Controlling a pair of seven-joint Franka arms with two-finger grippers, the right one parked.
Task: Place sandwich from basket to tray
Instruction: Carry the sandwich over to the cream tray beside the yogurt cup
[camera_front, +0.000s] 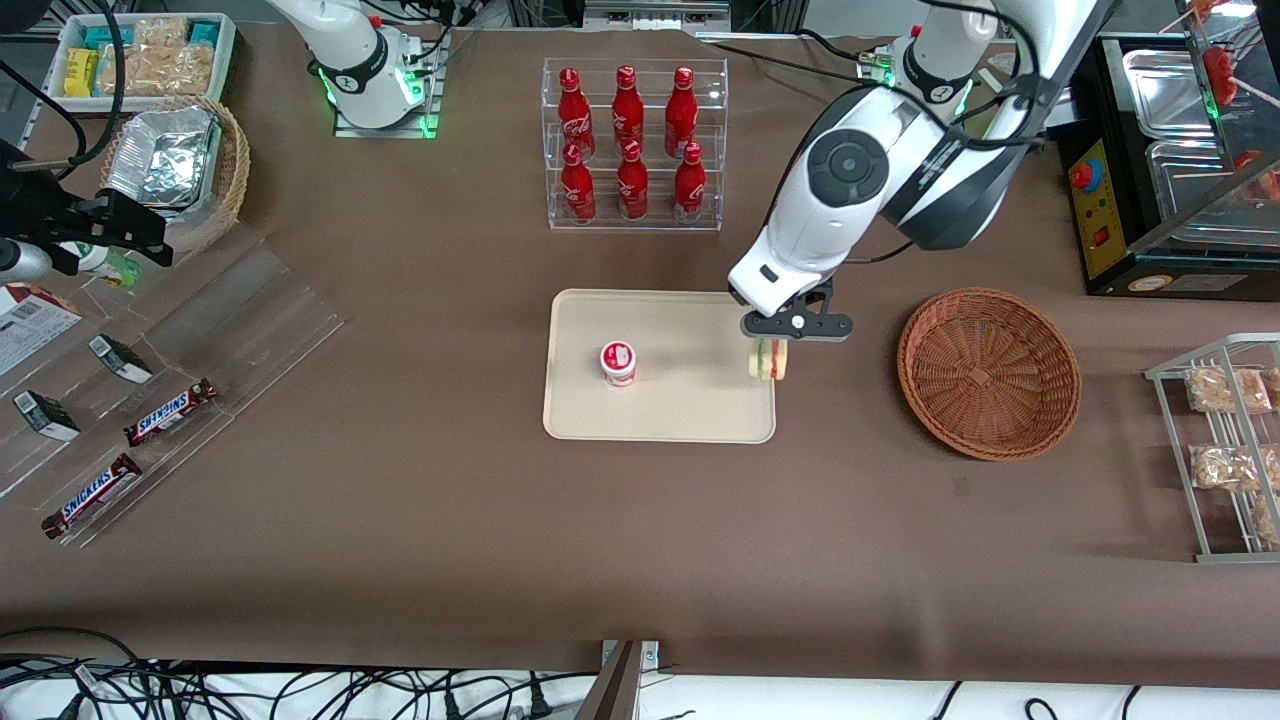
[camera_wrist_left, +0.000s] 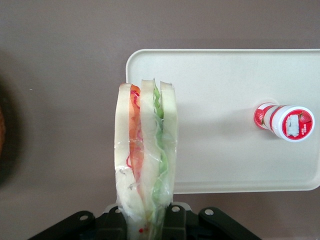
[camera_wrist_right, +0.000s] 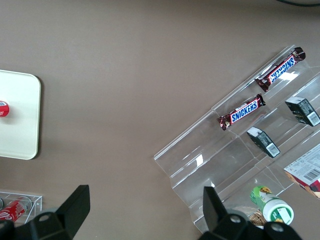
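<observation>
Brown desk (camera_front: 450, 520), claw (camera_front: 768, 352) above tray (camera_front: 660, 415) edge.
Claw clenched on sandwich (camera_wrist_left: 145, 160), held upright over tray rim nearest basket (camera_front: 988, 372); small red-lidded cup (camera_front: 618, 362) stands on tray, apart from sandwich.

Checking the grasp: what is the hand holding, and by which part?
The hand holds the sandwich by one end, its fingers pressing the two bread faces, over the tray's edge nearest the basket.

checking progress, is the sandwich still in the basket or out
Out. The gripper holds the sandwich above the tray edge; the basket beside it is empty.
</observation>
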